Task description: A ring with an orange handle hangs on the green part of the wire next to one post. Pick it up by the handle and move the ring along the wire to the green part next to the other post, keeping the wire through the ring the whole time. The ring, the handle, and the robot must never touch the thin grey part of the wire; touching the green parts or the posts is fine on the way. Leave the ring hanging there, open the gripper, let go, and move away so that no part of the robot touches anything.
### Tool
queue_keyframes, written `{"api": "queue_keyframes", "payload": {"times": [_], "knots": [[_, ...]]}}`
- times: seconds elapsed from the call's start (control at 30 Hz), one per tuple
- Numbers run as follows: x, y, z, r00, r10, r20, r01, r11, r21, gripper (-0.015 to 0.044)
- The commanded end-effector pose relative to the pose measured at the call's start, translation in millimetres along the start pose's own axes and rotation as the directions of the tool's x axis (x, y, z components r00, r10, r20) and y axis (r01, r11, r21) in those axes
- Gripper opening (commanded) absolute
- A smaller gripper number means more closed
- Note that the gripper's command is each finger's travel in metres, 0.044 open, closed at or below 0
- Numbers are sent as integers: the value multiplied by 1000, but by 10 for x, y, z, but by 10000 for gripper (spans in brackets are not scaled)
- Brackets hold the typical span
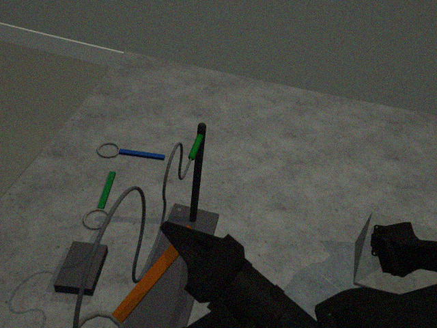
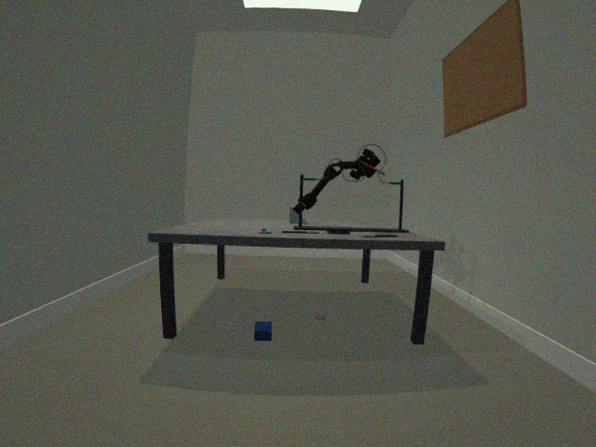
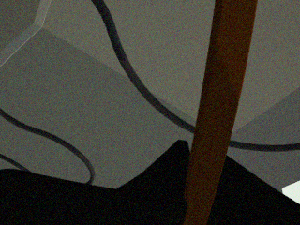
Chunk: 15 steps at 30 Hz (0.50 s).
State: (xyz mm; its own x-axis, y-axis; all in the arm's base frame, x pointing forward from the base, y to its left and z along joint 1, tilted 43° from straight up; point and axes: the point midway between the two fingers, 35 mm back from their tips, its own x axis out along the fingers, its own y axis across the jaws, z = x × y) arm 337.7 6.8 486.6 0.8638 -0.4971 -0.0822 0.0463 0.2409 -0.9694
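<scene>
- In my exterior view, the arm point(image 2: 319, 186) slopes up past the landmark post point(image 1: 196, 176) point(image 2: 301, 190), the one nearer its base, and its wrist bends over above that post's top.
- I count two posts, the other point(image 2: 401, 207) well apart from the landmark, and two green wire parts, one at each.
- From overhead I count one blue handle point(image 1: 141, 154), one green handle point(image 1: 106, 189) and one dark box point(image 1: 80, 266), all left of the landmark post.
- My claw point(image 1: 176, 237) point(image 2: 368, 165) point(image 3: 191, 152) is closed on the orange handle point(image 1: 148, 280) point(image 3: 226, 70).
- The ring point(image 1: 100, 314) lies beyond the claw, at the handle's end away from the landmark post; I cannot tell whether the wire point(image 1: 143, 219) point(image 3: 141, 86) threads it.
</scene>
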Motion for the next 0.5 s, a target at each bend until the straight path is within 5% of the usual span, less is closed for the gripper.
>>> {"api": "queue_keyframes", "payload": {"times": [0.0,0.47], "knots": [[-2,-111,-18,1000,-25,18,25,999,-32,-150],[-26,-330,13,998,-53,17,54,993,-106,-150]]}}
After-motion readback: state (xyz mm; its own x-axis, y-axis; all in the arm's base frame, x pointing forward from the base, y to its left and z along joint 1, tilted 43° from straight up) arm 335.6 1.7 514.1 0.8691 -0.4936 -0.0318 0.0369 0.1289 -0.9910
